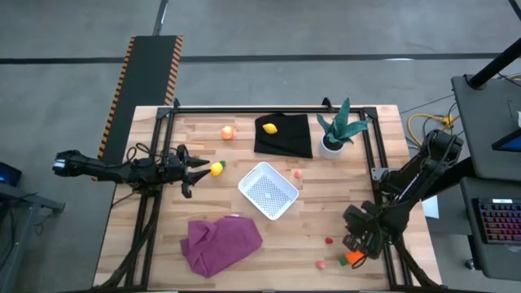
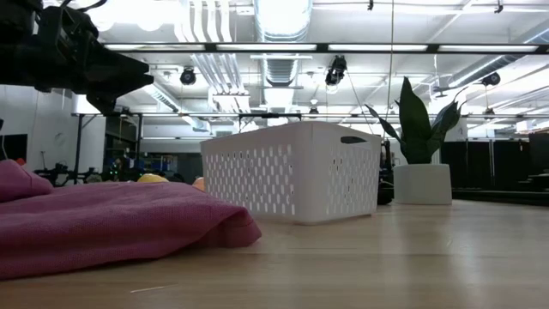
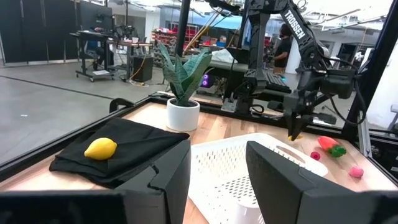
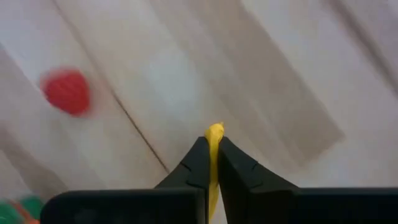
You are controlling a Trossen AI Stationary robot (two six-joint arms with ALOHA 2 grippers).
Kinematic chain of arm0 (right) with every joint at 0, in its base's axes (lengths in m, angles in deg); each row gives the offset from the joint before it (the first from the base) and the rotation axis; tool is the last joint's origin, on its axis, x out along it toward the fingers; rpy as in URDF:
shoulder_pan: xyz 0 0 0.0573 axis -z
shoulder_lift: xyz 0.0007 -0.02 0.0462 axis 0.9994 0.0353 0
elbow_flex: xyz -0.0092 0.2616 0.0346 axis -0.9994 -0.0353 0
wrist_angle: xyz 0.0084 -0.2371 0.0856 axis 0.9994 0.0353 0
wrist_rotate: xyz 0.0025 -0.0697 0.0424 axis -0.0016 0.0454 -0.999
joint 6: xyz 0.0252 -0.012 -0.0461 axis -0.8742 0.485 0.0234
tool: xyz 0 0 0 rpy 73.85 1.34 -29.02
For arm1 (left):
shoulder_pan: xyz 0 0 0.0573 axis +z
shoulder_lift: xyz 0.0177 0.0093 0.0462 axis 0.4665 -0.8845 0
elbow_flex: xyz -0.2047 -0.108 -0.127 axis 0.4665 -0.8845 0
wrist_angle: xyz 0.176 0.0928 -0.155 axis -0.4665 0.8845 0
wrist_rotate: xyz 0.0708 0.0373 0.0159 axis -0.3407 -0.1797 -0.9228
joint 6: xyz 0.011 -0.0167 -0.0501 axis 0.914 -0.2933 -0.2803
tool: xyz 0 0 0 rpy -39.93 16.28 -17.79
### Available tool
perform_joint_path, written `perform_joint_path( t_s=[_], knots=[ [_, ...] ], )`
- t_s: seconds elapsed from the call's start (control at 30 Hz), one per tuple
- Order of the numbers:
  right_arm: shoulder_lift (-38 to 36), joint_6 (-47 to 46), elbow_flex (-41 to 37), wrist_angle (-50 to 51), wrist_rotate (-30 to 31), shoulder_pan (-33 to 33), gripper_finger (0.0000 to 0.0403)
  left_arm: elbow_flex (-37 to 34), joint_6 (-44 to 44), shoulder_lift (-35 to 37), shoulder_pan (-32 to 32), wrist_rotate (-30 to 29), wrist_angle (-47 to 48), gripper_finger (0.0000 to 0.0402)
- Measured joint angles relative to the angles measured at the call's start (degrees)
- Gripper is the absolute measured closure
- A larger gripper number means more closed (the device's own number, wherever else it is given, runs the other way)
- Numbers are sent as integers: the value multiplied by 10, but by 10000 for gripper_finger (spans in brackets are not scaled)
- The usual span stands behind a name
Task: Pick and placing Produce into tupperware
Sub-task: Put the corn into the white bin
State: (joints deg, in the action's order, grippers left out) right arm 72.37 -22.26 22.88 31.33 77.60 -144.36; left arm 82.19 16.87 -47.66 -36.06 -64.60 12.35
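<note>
Tupperware (image 1: 268,190) on wooden table (image 1: 203,163), left gripper (image 1: 195,167) released, right gripper (image 4: 213,163) clenched.

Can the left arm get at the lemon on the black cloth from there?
Probably yes: the lemon lies bare on the black cloth, the open left gripper faces it, and nothing stands between.

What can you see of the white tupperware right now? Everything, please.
The tupperware is a white, rectangular, shallow container of what looks like plastic, with rounded corners, walls perforated in rows of small slots and a handle cutout near the rim. It stands upright on the wooden table near the middle, turned diamond-wise to the table's edges. In the high view it holds no produce. Nothing touches it: the purple cloth and the black cloth lie apart from it.
</note>
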Motion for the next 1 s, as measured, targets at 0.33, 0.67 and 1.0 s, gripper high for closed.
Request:
perform_joint_path(
  t_s=[0.33,0.67,1.0],
  knots=[
    [-11,100,76,-8,248,59,393,0,0,2,0,0,-12,259],
    [-10,407,121,-129,276,216,394,0,5,2,0,0,-23,259],
    [2,621,121,-289,163,353,394,0,5,2,0,0,-24,259]
  ],
)
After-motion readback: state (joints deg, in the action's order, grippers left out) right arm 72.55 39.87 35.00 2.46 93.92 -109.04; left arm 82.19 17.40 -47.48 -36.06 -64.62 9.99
